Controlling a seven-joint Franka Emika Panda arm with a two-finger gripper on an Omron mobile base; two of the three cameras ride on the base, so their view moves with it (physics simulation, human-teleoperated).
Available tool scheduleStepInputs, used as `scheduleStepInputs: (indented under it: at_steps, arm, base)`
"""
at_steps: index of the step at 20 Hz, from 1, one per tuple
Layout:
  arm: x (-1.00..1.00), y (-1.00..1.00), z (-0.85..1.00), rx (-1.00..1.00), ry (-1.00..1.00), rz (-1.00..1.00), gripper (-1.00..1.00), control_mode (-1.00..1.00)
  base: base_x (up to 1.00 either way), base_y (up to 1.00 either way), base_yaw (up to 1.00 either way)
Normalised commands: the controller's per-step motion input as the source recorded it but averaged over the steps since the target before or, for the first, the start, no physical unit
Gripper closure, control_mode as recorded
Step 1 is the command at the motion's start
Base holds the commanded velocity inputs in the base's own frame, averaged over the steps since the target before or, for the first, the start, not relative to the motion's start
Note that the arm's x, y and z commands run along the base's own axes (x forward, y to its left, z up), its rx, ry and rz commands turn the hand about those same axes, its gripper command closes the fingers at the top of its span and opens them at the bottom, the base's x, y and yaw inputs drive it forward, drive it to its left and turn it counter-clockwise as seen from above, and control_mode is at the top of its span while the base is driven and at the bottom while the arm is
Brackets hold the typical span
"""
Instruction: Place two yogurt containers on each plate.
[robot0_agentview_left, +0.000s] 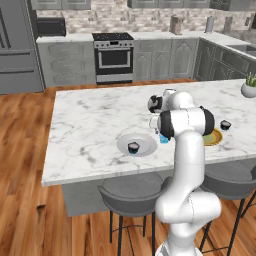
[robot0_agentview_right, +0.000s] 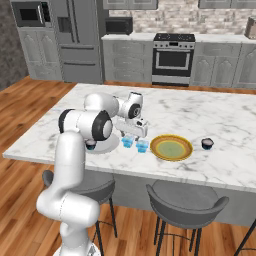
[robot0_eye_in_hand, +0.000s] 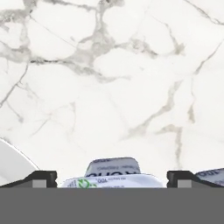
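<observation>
A light grey plate (robot0_agentview_left: 145, 141) (robot0_agentview_right: 104, 146) lies near the island's front edge with one dark yogurt container (robot0_agentview_left: 133, 147) (robot0_agentview_right: 91, 145) on it. To its right stand two light blue yogurt containers (robot0_agentview_right: 128, 142) (robot0_agentview_right: 143, 146), then the golden yellow plate (robot0_agentview_right: 171, 147) (robot0_agentview_left: 215, 138), which holds nothing. A second dark container (robot0_agentview_right: 207, 144) (robot0_agentview_left: 225, 125) sits on the marble beyond that plate. My gripper (robot0_agentview_right: 131, 135) (robot0_eye_in_hand: 111, 178) is open, pointing down just above the left blue container (robot0_eye_in_hand: 113, 174), whose lid lies between the finger tips (robot0_eye_in_hand: 43, 178). The other blue cup (robot0_eye_in_hand: 213, 175) is at the right edge.
A white potted plant (robot0_agentview_left: 248, 87) stands at the island's far right. Grey stools (robot0_agentview_left: 132, 192) (robot0_agentview_right: 185, 200) sit under the front edge. The grey plate's rim (robot0_eye_in_hand: 13, 162) shows at the hand view's left. Bare marble (robot0_eye_in_hand: 109, 87) stretches beyond the cups.
</observation>
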Motion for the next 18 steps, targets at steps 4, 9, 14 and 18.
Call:
scheduleStepInputs:
  at_steps: [4,9,14,18]
  arm:
    - [-0.08,0.0,0.0,0.0,0.0,0.0,-1.0,-1.0]
    - [-0.17,0.01,0.0,0.0,0.0,0.0,-1.0,-1.0]
    - [-0.12,0.04,0.0,0.0,0.0,0.0,-1.0,-1.0]
    - [-0.03,0.12,0.0,0.0,0.0,0.0,-1.0,-1.0]
  base:
    - [0.0,0.0,0.0]
    - [0.0,0.0,0.0]
    - [0.0,0.0,0.0]
    - [0.0,0.0,0.0]
